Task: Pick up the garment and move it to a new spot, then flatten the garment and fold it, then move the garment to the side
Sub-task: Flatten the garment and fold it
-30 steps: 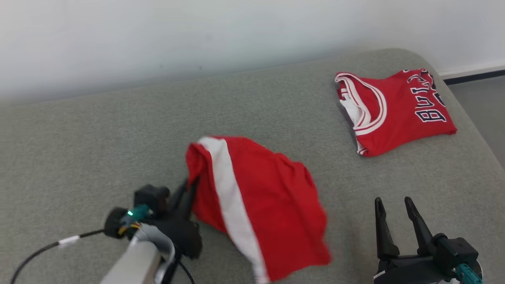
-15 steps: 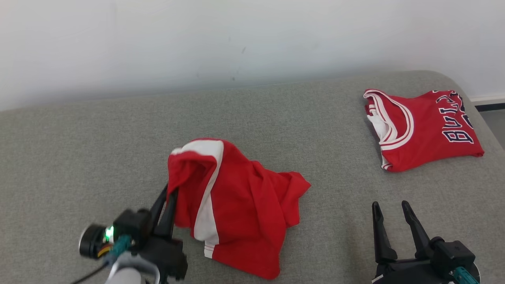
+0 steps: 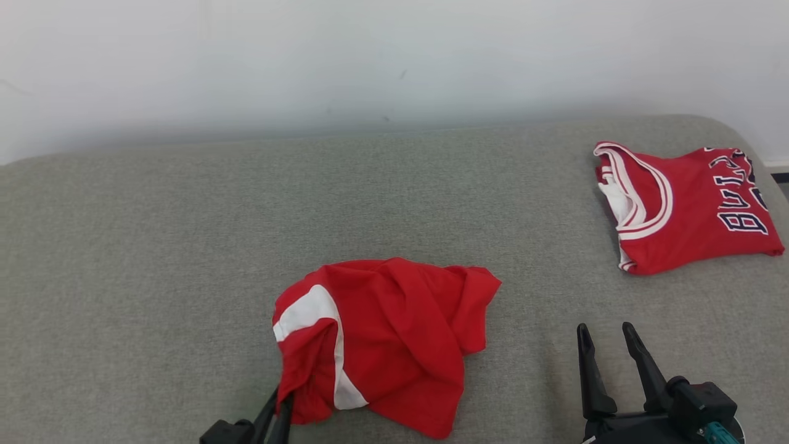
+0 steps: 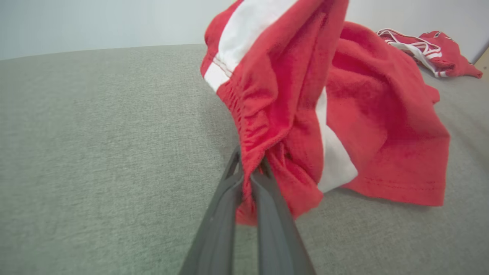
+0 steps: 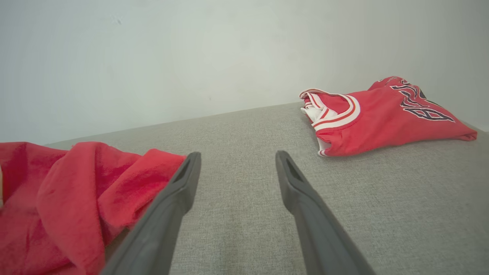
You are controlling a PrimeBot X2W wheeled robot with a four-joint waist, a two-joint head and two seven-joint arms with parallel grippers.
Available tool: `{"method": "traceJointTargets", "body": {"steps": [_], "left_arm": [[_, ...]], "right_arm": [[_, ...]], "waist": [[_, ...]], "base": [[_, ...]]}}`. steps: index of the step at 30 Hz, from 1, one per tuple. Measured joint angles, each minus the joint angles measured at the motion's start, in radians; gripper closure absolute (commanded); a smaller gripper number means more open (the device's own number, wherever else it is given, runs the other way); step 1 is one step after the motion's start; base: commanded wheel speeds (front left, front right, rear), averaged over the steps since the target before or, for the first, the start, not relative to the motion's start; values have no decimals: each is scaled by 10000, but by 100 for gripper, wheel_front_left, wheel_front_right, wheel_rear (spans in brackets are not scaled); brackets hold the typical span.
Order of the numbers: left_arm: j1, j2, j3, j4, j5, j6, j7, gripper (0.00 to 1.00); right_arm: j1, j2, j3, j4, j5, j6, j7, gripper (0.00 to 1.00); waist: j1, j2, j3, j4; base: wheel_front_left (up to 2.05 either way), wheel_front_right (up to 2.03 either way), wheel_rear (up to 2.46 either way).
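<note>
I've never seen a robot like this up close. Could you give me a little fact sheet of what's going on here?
surface: grey fabric-covered table
being handled: red shorts with a white stripe, crumpled, not yet flattened
left tool: shut on the gathered edge of the shorts
right tool: open, holding nothing, to the right of the shorts
also there: red jersey, lying apart at the far right

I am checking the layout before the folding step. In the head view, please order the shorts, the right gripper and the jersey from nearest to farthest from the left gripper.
1. Shorts: lower middle, pinched in the fingers of the left gripper.
2. Right gripper: lower right, open, apart from the shorts.
3. Jersey: far right, at the back.
</note>
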Motion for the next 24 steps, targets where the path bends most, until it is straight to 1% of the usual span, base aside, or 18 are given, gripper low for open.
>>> {"method": "traceJointTargets", "body": {"steps": [1, 2, 6, 10, 15, 20, 24], "left_arm": [[-1, -31, 125, -35, 0, -48, 0, 55], [-3, -65, 224, -81, 0, -54, 0, 0], [143, -255, 614, -495, -146, -142, 0, 0], [860, -401, 1041, -1103, -190, -159, 0, 0], [1718, -537, 2025, -2173, -75, -140, 0, 0], [1944, -619, 2790, -2966, 232, -146, 0, 0], [2031, -627, 3185, -3030, 334, -157, 0, 0]], "right_arm": [[5, -12, 25, 23, 21, 0, 0, 0], [7, -21, 58, 44, 50, 0, 0, 0], [41, -17, 180, 128, 79, 0, 0, 0], [154, -17, 320, 205, 180, 0, 0, 0], [364, -13, 688, 376, 351, 0, 0, 0], [511, -10, 1283, 1024, 612, 0, 0, 0], [452, 10, 1695, 1457, 706, 0, 0, 0]], "waist": [[0, 0, -8, 60], [0, 0, -19, 121], [0, 0, -121, 322], [-1, 0, -338, 408], [-1, 0, -533, 561], [-1, 0, -663, 798], [-1, 0, -748, 916]], "base": [[0, 0, 0], [0, 0, 0], [0, 0, 0], [0, 0, 0], [0, 0, 0], [0, 0, 0], [0, 0, 0]]}}
